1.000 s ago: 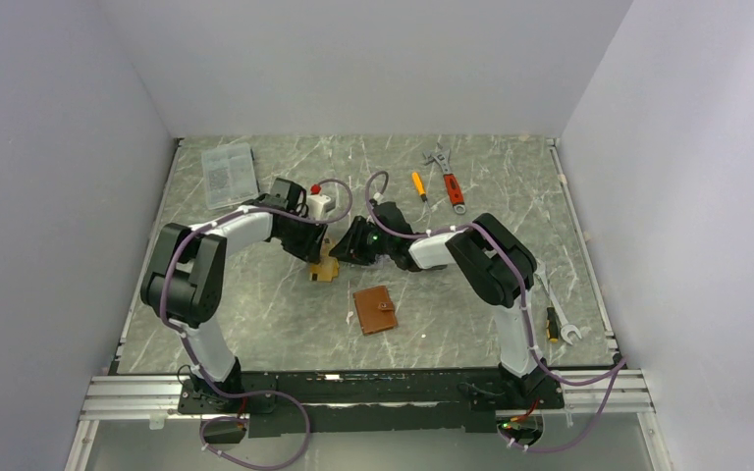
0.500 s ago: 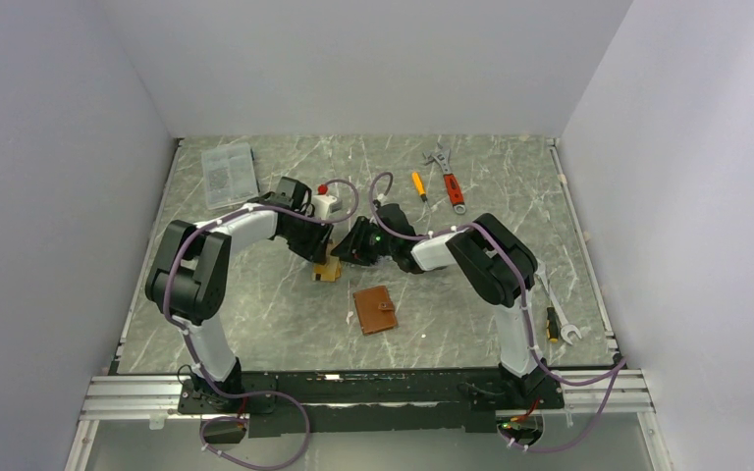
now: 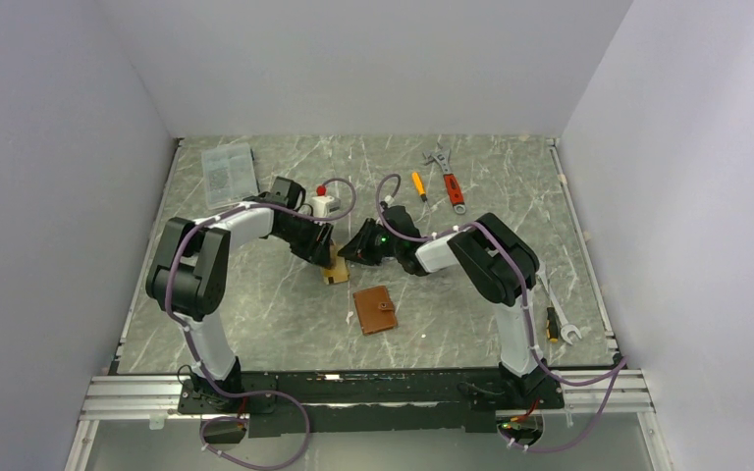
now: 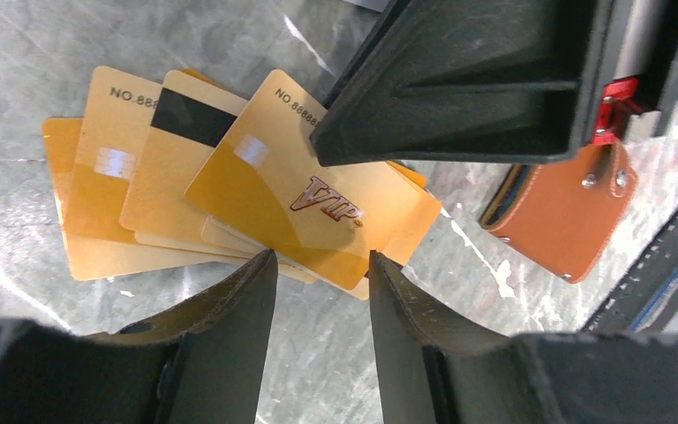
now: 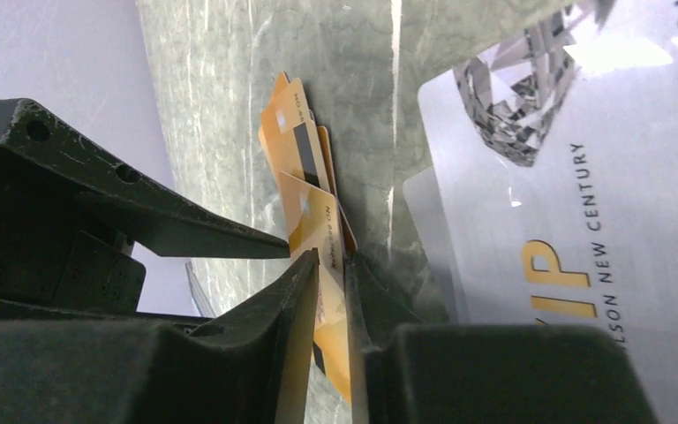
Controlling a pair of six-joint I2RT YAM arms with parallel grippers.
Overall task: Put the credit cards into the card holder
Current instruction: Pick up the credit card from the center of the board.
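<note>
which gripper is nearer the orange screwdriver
Right. The right gripper grips the credit cards on the side toward the orange screwdriver; the left gripper is across the pile, farther away.

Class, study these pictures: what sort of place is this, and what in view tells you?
Probably a robotics test cell: a marbled table boxed in by plain white walls, two robot arms bolted at its near edge, and loose props like credit cards and a wrench.

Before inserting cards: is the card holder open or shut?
Shut: the card holder lies folded flat, snap tab across its cover, no sleeves showing.
</note>
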